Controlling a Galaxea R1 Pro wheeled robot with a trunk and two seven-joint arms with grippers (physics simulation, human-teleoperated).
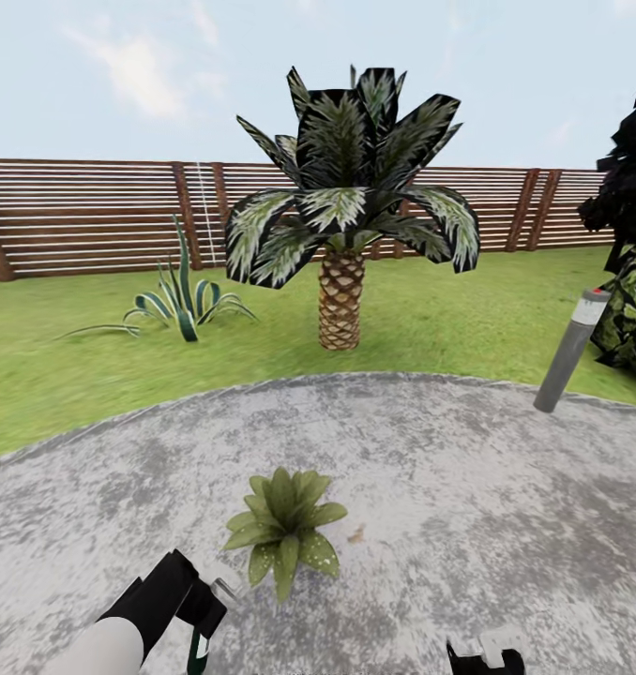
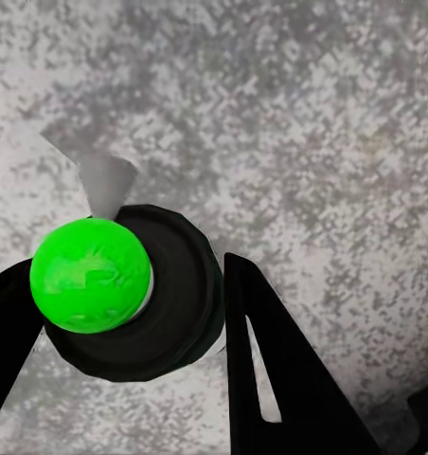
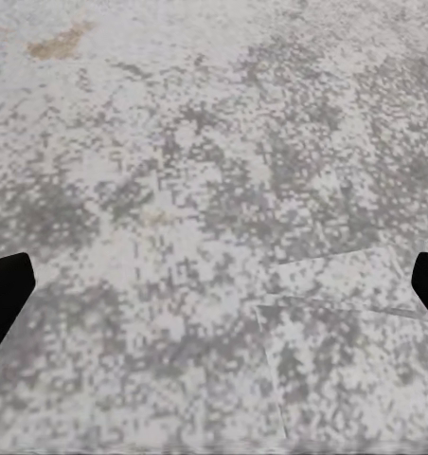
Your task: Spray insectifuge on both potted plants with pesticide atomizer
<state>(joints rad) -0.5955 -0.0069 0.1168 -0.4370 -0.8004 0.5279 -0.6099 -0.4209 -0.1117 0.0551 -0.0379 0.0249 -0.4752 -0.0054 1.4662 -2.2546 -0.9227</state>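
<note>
One potted plant (image 1: 282,530), a low rosette of speckled green leaves, stands on the grey stone patio (image 1: 449,469) of the garden, just ahead of me. My left gripper (image 1: 201,607) hangs low beside it on its left, shut on the pesticide atomizer (image 1: 198,653). In the left wrist view the atomizer (image 2: 162,299) shows from above as a dark round body with a bright green top, clamped between the black fingers (image 2: 271,370) of the left gripper (image 2: 124,275). My right gripper (image 3: 214,284) is open over bare stone and also shows at the head view's lower edge (image 1: 487,656).
A thick-trunked palm (image 1: 341,281) grows on the lawn beyond the patio, and a spiky striped plant (image 1: 182,305) sits to its left. A grey lamp post (image 1: 569,352) leans at the patio's right edge beside dark bushes (image 1: 632,281). A brown slat fence (image 1: 93,216) closes the back.
</note>
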